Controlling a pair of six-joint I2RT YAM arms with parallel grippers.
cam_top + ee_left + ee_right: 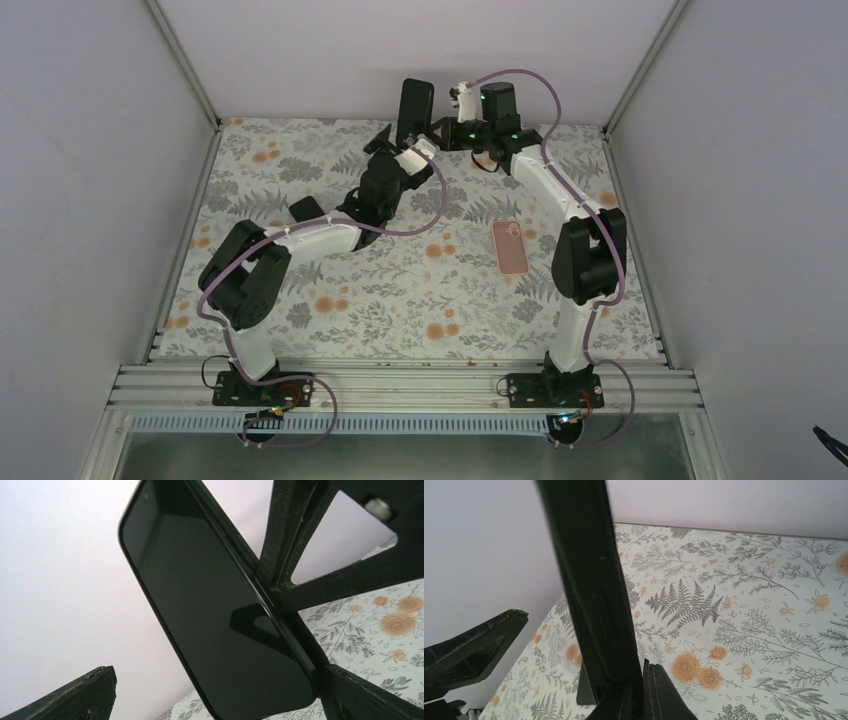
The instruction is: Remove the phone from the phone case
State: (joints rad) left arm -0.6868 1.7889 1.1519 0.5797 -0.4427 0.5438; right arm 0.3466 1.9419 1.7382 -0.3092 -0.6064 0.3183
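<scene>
The black phone stands upright in the air at the back middle, between the two grippers. In the left wrist view its glossy screen leans against my left gripper's right finger; the other finger is well apart from it. My left gripper is open below the phone. My right gripper is closed: its two fingertips are together at the phone's edge. A pink case lies flat on the mat, right of centre.
A flowered mat covers the table, with white walls on three sides. A small dark flat object lies on the mat by my left arm. The right arm's elbow stands just right of the pink case.
</scene>
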